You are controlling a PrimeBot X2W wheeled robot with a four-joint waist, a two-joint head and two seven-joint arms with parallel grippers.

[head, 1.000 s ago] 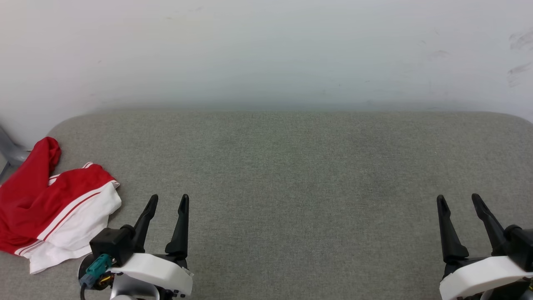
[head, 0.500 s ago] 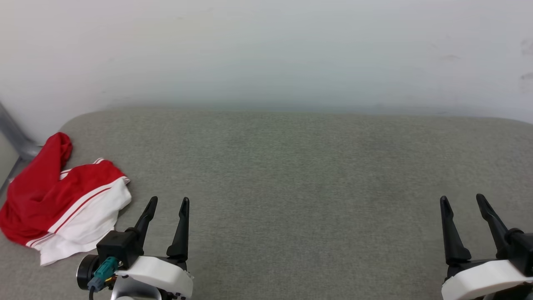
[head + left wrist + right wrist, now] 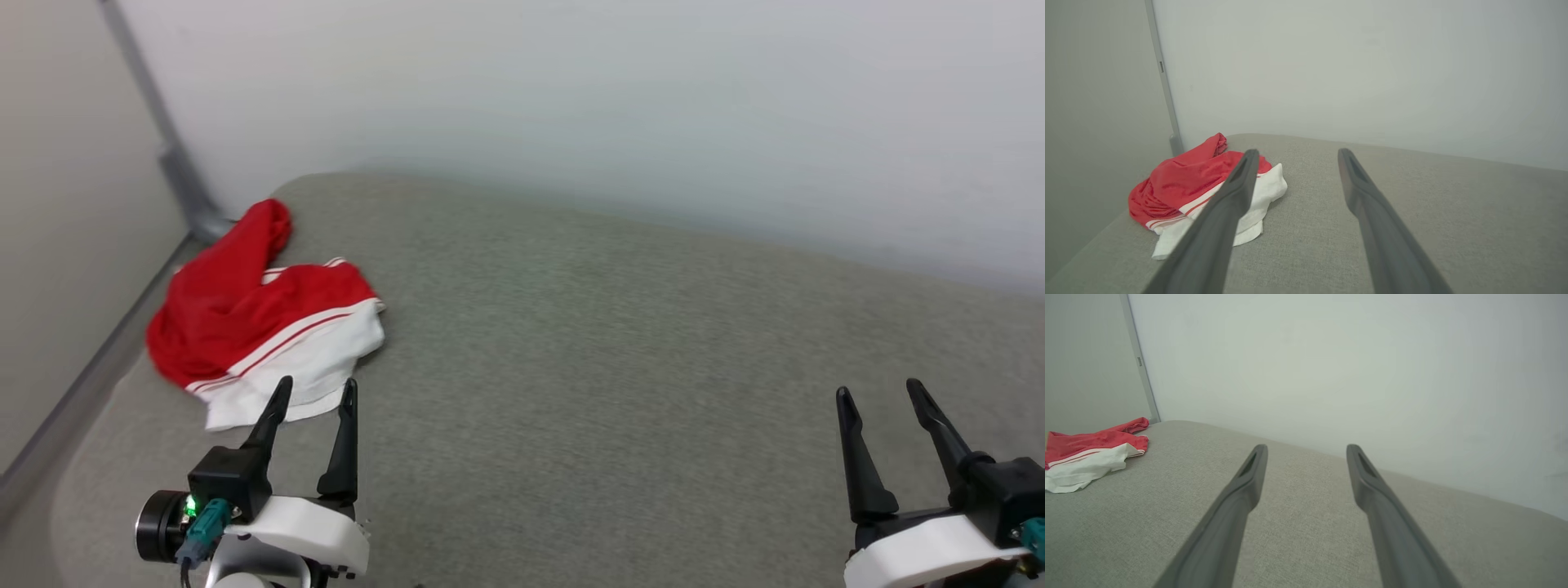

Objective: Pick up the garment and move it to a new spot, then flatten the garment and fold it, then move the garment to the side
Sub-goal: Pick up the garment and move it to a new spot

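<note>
Nearest, the left gripper [image 3: 317, 384] and the right gripper [image 3: 876, 389] hung over the grey surface [image 3: 612, 343], each with its two fingers spread apart and empty. Just beyond the left tips lay one crumpled red-and-white garment [image 3: 253, 318], in the surface's far-left corner by the wall [image 3: 571, 98].

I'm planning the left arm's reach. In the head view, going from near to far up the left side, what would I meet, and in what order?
left gripper, jaws open → the garment, crumpled on the grey cushion → grey corner strip → wall
</note>
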